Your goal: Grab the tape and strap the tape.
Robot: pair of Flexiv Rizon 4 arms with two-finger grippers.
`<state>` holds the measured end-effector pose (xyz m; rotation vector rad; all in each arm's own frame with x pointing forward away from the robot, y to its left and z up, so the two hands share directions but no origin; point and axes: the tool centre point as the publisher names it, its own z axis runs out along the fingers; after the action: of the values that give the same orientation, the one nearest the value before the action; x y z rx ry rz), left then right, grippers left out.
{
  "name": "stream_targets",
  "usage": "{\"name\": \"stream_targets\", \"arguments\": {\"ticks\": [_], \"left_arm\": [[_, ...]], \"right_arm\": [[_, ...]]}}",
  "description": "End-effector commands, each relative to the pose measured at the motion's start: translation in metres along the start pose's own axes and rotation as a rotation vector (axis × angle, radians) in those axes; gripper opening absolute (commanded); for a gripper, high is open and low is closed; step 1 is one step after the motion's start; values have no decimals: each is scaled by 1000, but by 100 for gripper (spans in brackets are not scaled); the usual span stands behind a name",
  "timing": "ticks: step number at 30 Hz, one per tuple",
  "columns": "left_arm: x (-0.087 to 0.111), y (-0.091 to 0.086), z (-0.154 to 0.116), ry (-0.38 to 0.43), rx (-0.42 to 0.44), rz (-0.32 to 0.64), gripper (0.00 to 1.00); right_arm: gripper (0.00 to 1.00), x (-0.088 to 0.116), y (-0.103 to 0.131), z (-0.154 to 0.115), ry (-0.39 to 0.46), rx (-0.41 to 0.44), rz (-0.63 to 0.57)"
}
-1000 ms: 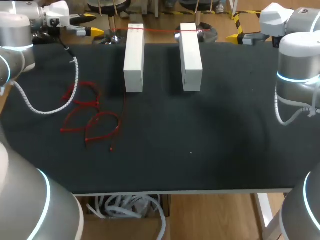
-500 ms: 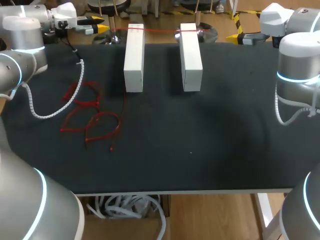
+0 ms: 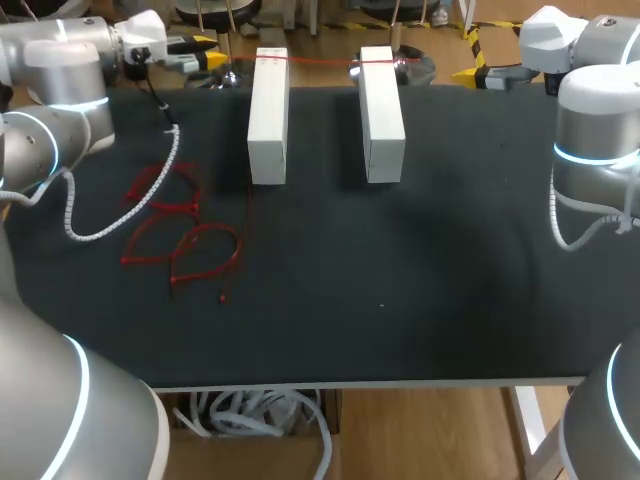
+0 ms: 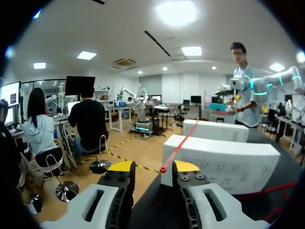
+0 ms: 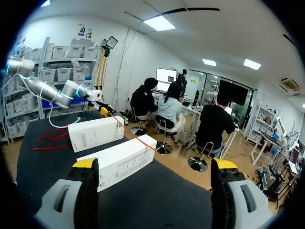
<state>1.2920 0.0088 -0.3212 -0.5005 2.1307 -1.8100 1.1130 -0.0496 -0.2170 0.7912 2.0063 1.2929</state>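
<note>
While the left tool hangs at the far left corner of the tabletop, its two yellow-tipped fingers stand apart with nothing pinched between them. The end of the red tape lies in that gap, close by one fingertip; whether it touches that tip cannot be told. From there the tape runs taut across the far ends of two white boxes, the left box and the right box. They lie side by side, lengthwise, with a gap between them. More red tape lies in loose loops on the dark tabletop to the left of the left box, with one strand trailing along that box's side. The right tool is at the far right edge of the tabletop, well apart from the boxes, its fingers spread wide and holding nothing. The boxes and the taut line over them lie ahead of it.
</note>
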Motion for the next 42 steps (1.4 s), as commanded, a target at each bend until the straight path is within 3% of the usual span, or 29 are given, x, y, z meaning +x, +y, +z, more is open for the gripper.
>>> {"name": "stream_targets", "arguments": {"ticks": [1,6,14,36,39,42], "left_arm": [[-7,8,6,540,15,2,27],[-1,10,8,553,22,4,22],[6,12,14,568,38,8,25],[14,16,19,575,53,6,9],[16,15,19,576,55,10,0],[19,13,19,578,57,20,0]], "right_arm": [[100,-1,0,0,1,3,0],[100,-1,0,0,1,3,0],[100,-1,0,0,1,3,0],[100,-1,0,0,1,3,0],[100,-1,0,0,1,3,0],[100,-1,0,0,1,3,0]]}}
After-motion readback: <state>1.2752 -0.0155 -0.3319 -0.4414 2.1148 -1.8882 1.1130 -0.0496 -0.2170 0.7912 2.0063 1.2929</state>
